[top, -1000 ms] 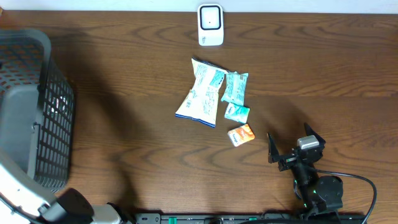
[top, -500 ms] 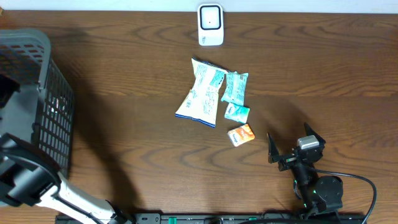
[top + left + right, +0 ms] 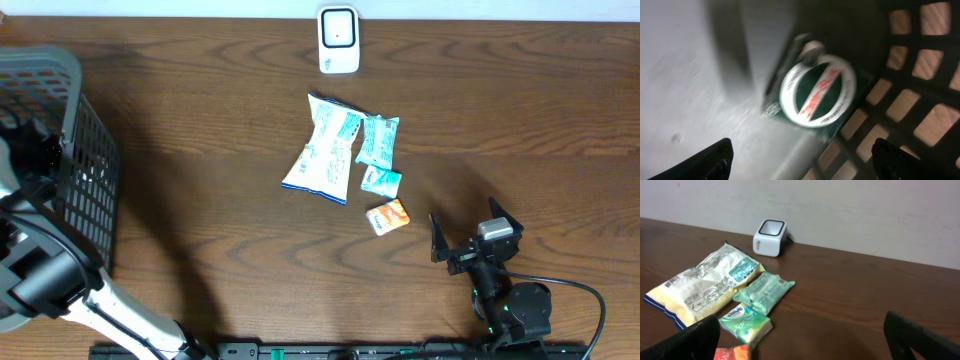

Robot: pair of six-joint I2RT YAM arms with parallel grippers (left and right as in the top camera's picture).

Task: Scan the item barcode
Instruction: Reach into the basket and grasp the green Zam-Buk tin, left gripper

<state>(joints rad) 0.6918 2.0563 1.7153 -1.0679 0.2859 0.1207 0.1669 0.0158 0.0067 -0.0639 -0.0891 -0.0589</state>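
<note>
Left side: the left arm is reaching down into the grey mesh basket at the table's edge, and from overhead its tool is hard to make out among the dark arm parts. On the wrist view the left gripper is standing wide open, gripping nothing, with only the two dark fingertips showing at the bottom corners. Between and beyond them a dark green pack with a white ring and red lettering is lying on the basket floor against the mesh wall. The picture is blurring badly here; the lettering cannot be read and no barcode can be made out.

Right side: the right gripper is held raised near the front edge of the brown table, jaws spread fully and empty, well apart from the goods.

Centre: the white scanner is standing at the far edge by the wall. Near it four packets are lying together: a yellow-and-white snack bag, a teal packet just beside it, a small green tissue pack and an orange sachet. On the right wrist view the sachet is being cut off by the lower frame edge.
</note>
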